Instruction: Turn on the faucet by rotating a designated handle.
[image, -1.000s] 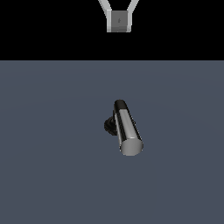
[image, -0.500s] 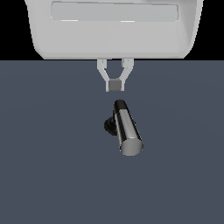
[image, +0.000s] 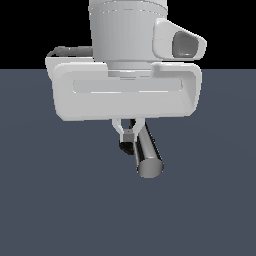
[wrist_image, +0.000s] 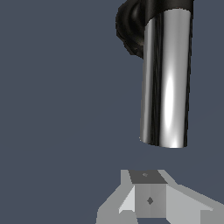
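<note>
Floor (image: 45, 210): flat slate-grey plane fills the lower part of the exterior view; its far edge meets black background behind the arm. Wide bare room on both sides of the fixture and in front of it.

Arm (image: 127, 75): white wrist housing and broad hand block take the upper middle of the exterior view, hiding the ground just behind the faucet.

Faucet (image: 127, 146): stands near the middle of the floor, just below the hand block. Only a small black part of it shows at the exterior view's left of the bar; in the wrist view the dark rounded base sits at the bar's joined end.

Handle (image: 148, 152): chrome bar, lying roughly level, running from the black part toward the viewer and the exterior view's right. Flat round end is free, with clear floor all round it.

Gripper (image: 129, 132): fingers close together, pads apparently meeting with no gap visible, nothing between them. In the exterior view it overlaps the bar's joined end; in the wrist view a strip of floor separates the fingertips from the bar's free end. Contact cannot be told.
</note>
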